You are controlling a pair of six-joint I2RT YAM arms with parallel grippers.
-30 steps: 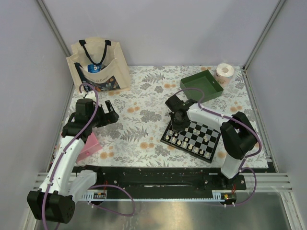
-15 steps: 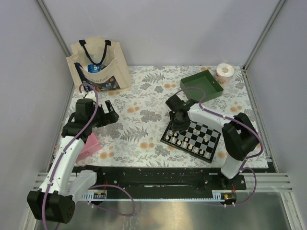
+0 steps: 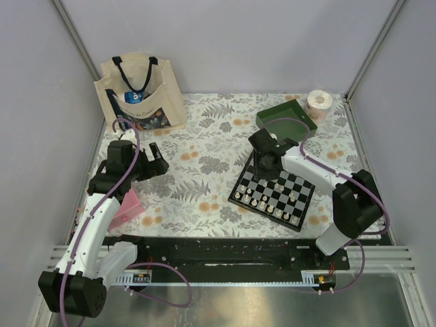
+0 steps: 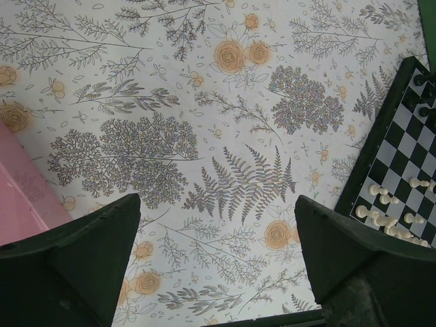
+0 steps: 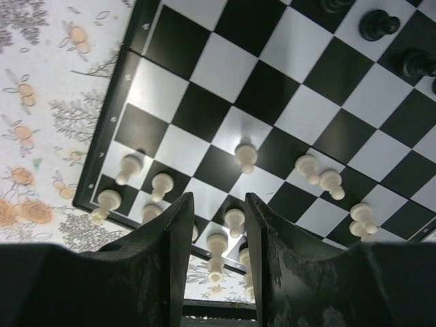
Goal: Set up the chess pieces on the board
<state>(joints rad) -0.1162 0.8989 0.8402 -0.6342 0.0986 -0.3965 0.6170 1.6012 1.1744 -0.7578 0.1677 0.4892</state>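
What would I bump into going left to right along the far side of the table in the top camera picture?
Cream fabric tote bag → square green tray → white paper roll.

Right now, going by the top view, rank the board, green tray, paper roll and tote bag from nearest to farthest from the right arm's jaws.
1. Board: directly beneath, right of centre.
2. Green tray: just beyond, far right.
3. Paper roll: past the tray, far right corner.
4. Tote bag: across the table, far left corner.
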